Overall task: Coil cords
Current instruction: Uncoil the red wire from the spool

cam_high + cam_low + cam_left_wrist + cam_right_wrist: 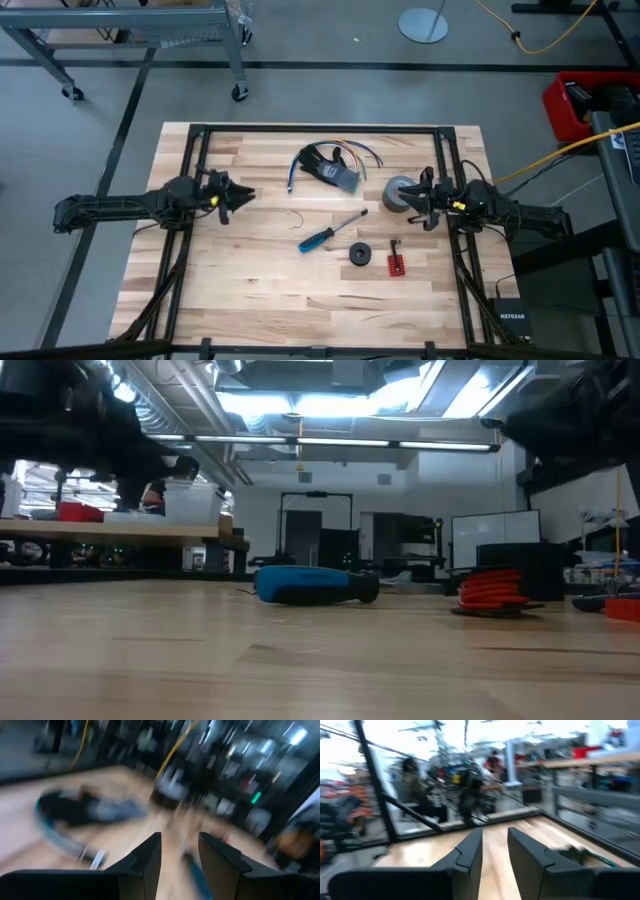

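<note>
Wood table w/ black glove at 12 o'clock, grey tape roll 3, blue screwdriver ctr, black coil 5.

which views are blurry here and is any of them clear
The left wrist view is badly smeared, only its own fingers sharp; the right wrist view is streaked too. The high view is clear: screwdriver crisp. The low view has bright ceiling-light glare, arms in shadow.
</note>
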